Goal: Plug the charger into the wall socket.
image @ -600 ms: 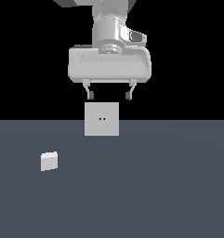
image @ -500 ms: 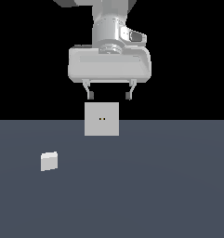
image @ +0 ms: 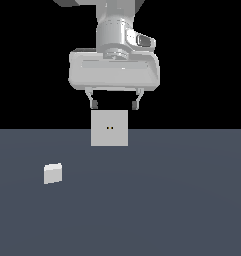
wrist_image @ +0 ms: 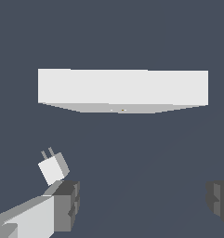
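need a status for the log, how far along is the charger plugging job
Nothing looks done. The charger lies on the floor, apart from the wall socket, whose two holes are empty. The gripper hangs open and empty above the socket, holding nothing. Left: reach the charger, grasp it, carry it over, and push its prongs in.

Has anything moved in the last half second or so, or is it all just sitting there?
Only the gripper has moved, slightly to the exterior view's left. The gripper still hangs open and empty above the wall socket, and the charger lies untouched on the floor towards the exterior view's left.
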Controlling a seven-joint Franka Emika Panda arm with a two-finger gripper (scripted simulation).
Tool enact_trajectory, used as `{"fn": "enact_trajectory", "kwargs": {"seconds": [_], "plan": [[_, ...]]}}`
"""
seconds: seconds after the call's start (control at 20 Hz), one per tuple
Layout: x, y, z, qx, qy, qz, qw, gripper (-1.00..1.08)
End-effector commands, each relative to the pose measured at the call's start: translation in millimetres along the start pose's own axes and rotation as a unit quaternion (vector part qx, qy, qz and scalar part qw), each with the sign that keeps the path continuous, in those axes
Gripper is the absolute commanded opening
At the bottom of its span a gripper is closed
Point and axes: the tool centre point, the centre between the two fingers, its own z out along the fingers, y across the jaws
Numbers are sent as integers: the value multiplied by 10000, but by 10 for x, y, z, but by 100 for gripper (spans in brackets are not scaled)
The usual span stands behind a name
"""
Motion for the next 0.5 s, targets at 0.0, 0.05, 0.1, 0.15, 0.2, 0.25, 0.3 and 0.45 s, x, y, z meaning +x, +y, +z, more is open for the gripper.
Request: {"fn": "enact_trajectory", "kwargs": {"seconds": [0.0,0.05,0.1,0.15,0.2,0.25,0.3,0.45], "plan": [[-14,-44,30,17,82,-79,9999,100],[-21,-65,44,25,123,-117,9999,100],[-28,-87,60,34,167,-158,9997,100],[-35,-111,76,44,215,-201,9996,100],[-43,-137,94,54,265,-248,9993,100],[-52,-164,113,65,319,-298,9990,100],[-61,-193,133,77,376,-351,9986,100],[-92,-287,200,115,563,-523,9970,100]]}}
